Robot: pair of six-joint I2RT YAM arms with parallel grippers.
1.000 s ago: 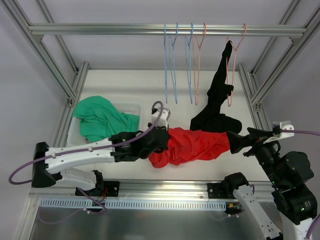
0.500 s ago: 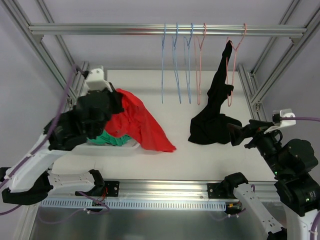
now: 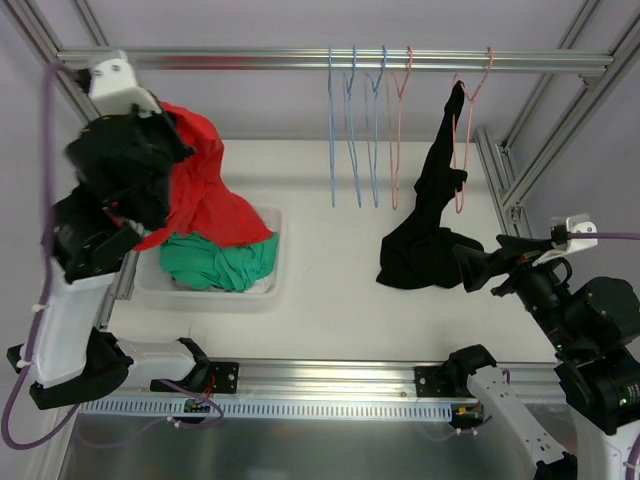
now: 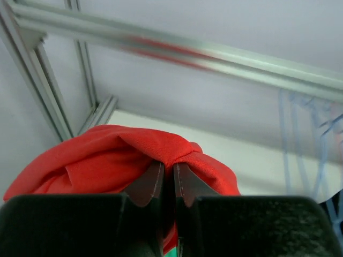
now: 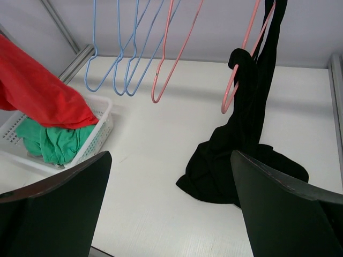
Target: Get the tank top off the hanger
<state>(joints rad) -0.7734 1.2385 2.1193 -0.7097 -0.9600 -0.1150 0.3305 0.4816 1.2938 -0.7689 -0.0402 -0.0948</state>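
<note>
The black tank top (image 3: 430,230) hangs by one strap from a pink hanger (image 3: 462,150) at the right end of the rail, and its lower part is heaped on the table. In the right wrist view the tank top (image 5: 241,155) and hanger (image 5: 236,80) lie ahead. My right gripper (image 3: 480,268) is open with nothing between its fingers (image 5: 170,160), just right of the heap. My left gripper (image 4: 168,171) is shut on a red garment (image 3: 205,190), held high at the far left.
A white basket (image 3: 262,290) with a green garment (image 3: 215,262) sits at the left under the hanging red cloth. Several bare blue and pink hangers (image 3: 345,130) hang from the metal rail (image 3: 250,60). Frame posts stand at both sides.
My left arm has swung the red garment from the table's middle up and left, over the basket. The right gripper has barely moved and stays open.
</note>
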